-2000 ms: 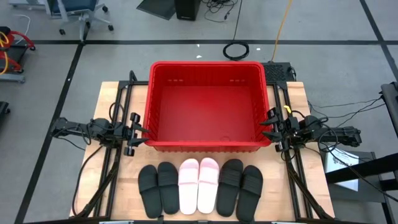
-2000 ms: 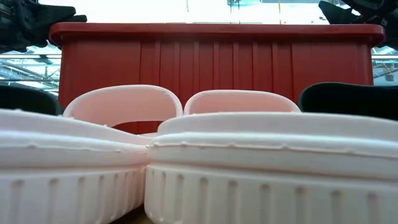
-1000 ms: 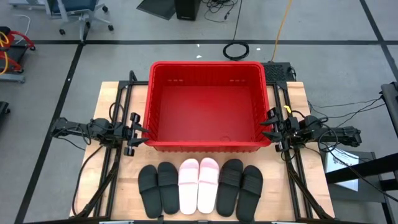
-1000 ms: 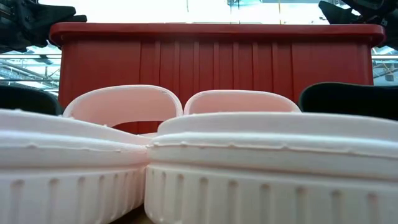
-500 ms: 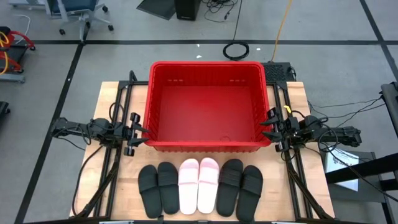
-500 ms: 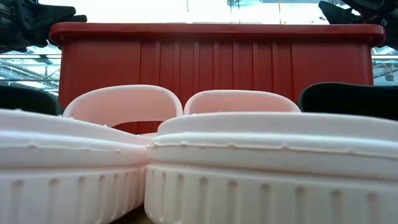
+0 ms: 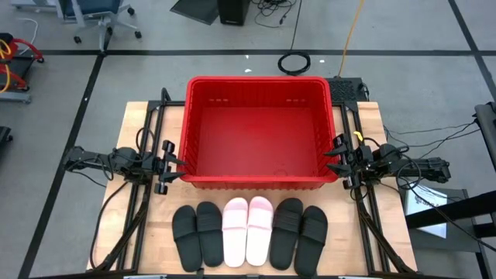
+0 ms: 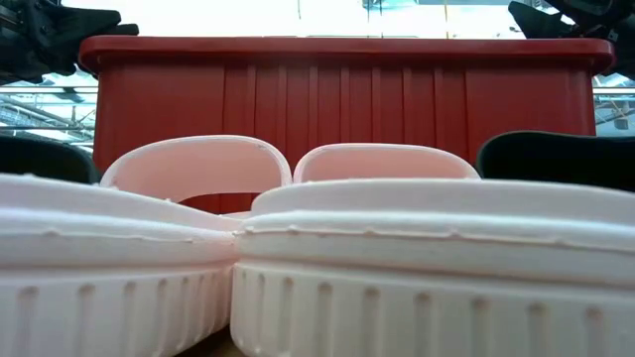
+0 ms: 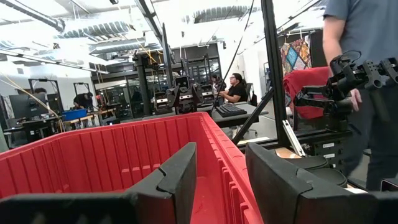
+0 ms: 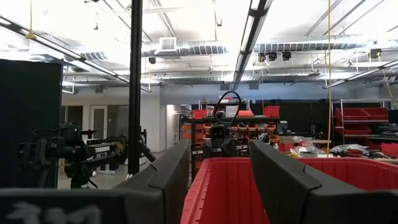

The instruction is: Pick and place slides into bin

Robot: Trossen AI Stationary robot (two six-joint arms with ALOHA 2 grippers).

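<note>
Both arms are held outstretched at about rim height, the left gripper (image 7: 172, 164) and right gripper (image 7: 335, 157) spread open and empty, flanking the bin's (image 7: 259, 181) side walls. Six slides (image 7: 248, 229) line the table's (image 7: 136, 116) near edge, just clear of the bin.

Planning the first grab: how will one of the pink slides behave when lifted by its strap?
The pink slide looks like thick moulded foam, so probably light and fairly stiff. Held by its arched strap, it may swing toe-down. Its ribbed sole edge suggests it won't slip easily on the table.
</note>
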